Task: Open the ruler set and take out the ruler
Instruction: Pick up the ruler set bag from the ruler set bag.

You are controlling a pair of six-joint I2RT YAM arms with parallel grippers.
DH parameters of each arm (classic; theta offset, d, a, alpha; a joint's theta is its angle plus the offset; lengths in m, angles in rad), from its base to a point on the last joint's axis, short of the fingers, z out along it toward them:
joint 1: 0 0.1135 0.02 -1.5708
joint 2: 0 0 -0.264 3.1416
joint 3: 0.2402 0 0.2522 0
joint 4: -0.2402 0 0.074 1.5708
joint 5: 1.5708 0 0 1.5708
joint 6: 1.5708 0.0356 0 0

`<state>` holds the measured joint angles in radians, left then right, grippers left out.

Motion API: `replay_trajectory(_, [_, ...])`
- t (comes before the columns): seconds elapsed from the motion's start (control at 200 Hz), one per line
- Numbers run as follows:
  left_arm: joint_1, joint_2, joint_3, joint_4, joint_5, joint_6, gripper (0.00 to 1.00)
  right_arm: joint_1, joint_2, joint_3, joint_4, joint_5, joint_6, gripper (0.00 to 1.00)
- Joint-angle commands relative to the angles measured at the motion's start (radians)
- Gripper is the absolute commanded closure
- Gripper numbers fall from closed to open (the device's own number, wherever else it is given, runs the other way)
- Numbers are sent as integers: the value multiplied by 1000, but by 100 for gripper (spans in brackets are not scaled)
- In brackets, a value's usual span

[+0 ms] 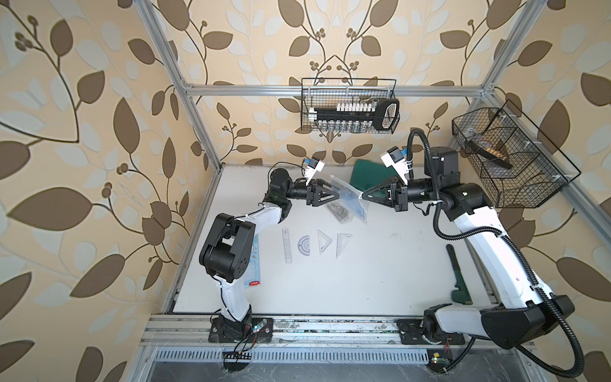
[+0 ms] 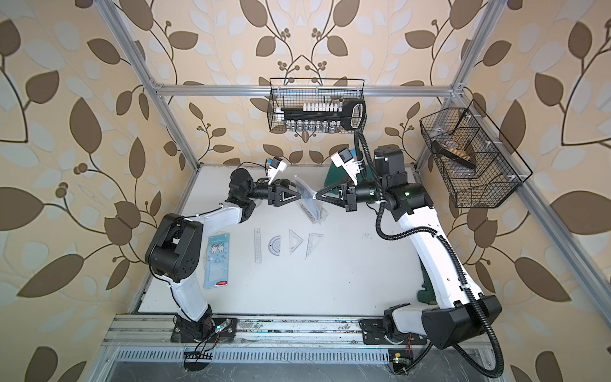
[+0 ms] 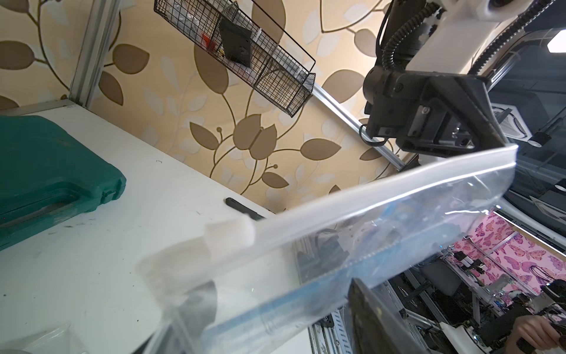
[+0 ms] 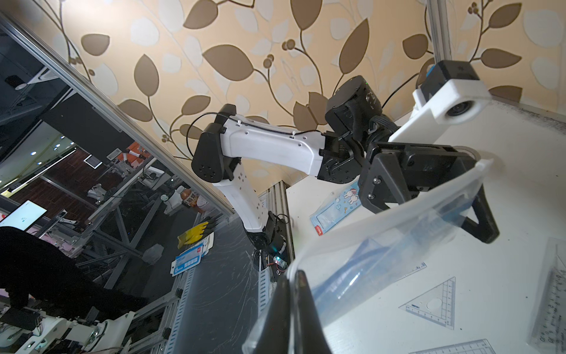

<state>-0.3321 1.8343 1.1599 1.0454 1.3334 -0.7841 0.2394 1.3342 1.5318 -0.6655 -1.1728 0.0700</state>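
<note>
The ruler set is a clear zip pouch (image 1: 347, 195) with a blue strip, hanging in the air above the back of the table in both top views (image 2: 308, 195). My right gripper (image 1: 362, 195) is shut on one end of its zip edge (image 4: 294, 306). My left gripper (image 1: 337, 195) is at the other end, and its jaws stand apart with the pouch (image 3: 367, 220) between them. A white slider (image 3: 229, 237) sits on the zip track near that end. A straight clear ruler (image 1: 287, 246), a protractor (image 1: 304, 246) and two triangles (image 1: 323, 241) lie in a row on the table.
More clear rulers (image 1: 335, 211) lie under the pouch. A printed insert card (image 2: 216, 261) lies by the left arm. A green case (image 1: 367, 172) stands at the back, and a green wrench (image 1: 458, 277) lies at the right. Wire baskets (image 1: 350, 106) (image 1: 509, 158) hang on the frame.
</note>
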Motion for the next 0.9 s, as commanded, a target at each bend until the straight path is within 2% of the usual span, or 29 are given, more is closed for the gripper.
replay_trajectory(0.0, [10,-18,-17,103,19,-36,31,-26,-27,29,-43,20,-46,100])
replay_trajectory(0.2, [34,-45,-62,131,15,-53,31,-76,-28,14,-91,42,-81,100])
replay_trajectory(0.47, [41,-90,-81,127,12,-49,31,-82,-13,16,-141,83,-132,100])
replay_trajectory(0.895, [45,-162,-70,30,10,15,32,-89,7,1,-180,163,-176,100])
